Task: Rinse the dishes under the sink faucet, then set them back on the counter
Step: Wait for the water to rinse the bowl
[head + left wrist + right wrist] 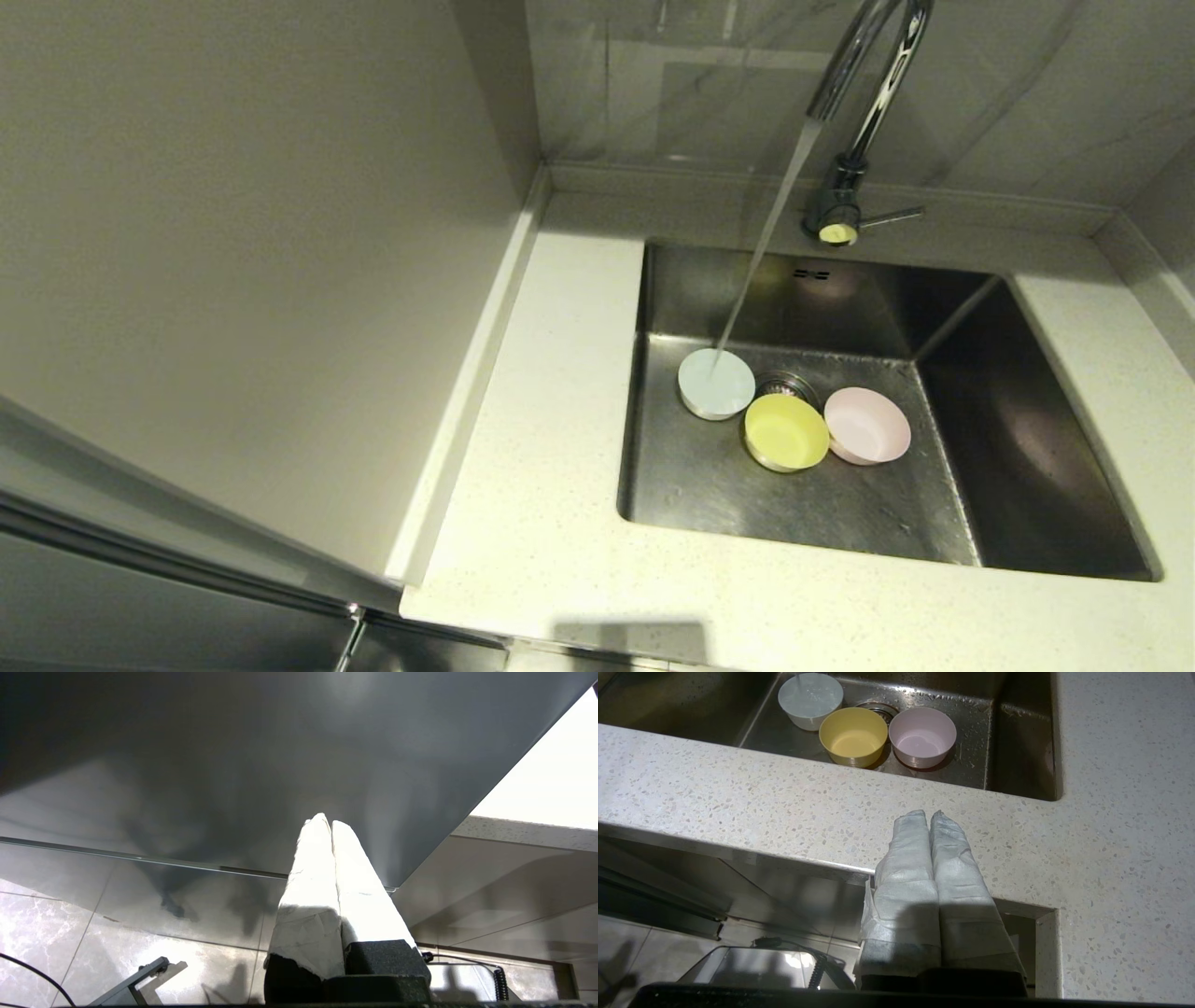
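We see open sink [1027, 448] floor right of three touching bowls [786, 431]; faucet [864, 112] and its stream [761, 252] block from behind, tall panel [233, 280] walls the left counter [541, 448].

White bowl [716, 383] under faucet [864, 93] stream, yellow [786, 431], pink [866, 425] bowls, apparently upright, in sink [794, 504].

Setting: domestic kitchen. Evidence: steel sink [1027, 411] set in speckled counter [541, 485], running gooseneck faucet [864, 93], marble-look tiled backsplash [1027, 93], cabinet panel [233, 233].
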